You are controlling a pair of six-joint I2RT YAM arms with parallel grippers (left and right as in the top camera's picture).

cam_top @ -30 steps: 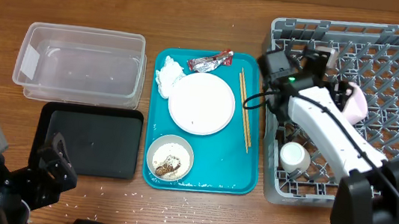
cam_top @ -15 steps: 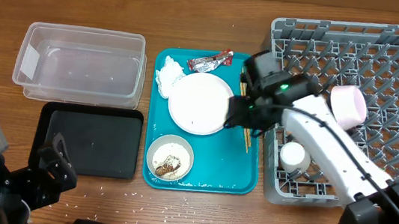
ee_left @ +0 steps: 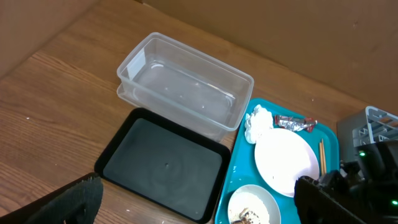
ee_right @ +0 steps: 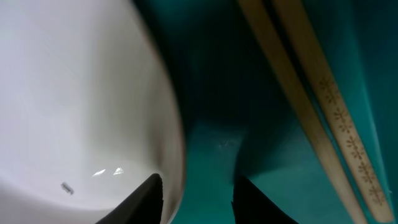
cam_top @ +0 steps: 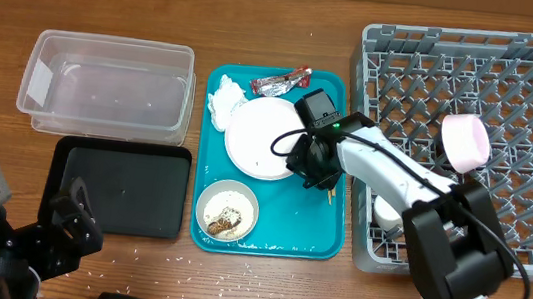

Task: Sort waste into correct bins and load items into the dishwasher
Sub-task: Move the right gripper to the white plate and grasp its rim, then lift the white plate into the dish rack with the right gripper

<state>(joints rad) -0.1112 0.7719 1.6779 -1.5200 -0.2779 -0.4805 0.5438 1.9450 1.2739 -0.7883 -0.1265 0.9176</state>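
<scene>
The white plate (cam_top: 266, 137) lies on the teal tray (cam_top: 271, 239), with the chopsticks (cam_top: 330, 191) along its right side. My right gripper (cam_top: 309, 166) is closing at the plate's right rim. In the right wrist view its fingertips straddle the rim, one over the plate (ee_right: 74, 112), one over teal; the chopsticks (ee_right: 311, 106) lie just right. The napkin (cam_top: 224, 99) and wrapper (cam_top: 282, 83) lie at the tray's back. The cream bowl (cam_top: 226, 210) holds brown scraps. The pink bowl (cam_top: 464, 142) stands in the dish rack (cam_top: 515, 87). My left gripper (ee_left: 193, 202) is open and empty, above the black tray (ee_left: 161, 165).
The clear tub (cam_top: 108, 86) stands at the back left, with the black tray (cam_top: 121, 188) in front of it. A small white cup (cam_top: 390, 210) sits in the rack's front left corner, partly hidden by my right arm. White crumbs dot the table's front edge.
My right gripper left the pink bowl standing in the rack. It moved left and down onto the teal tray, to the plate's right rim. The left arm has not moved.
</scene>
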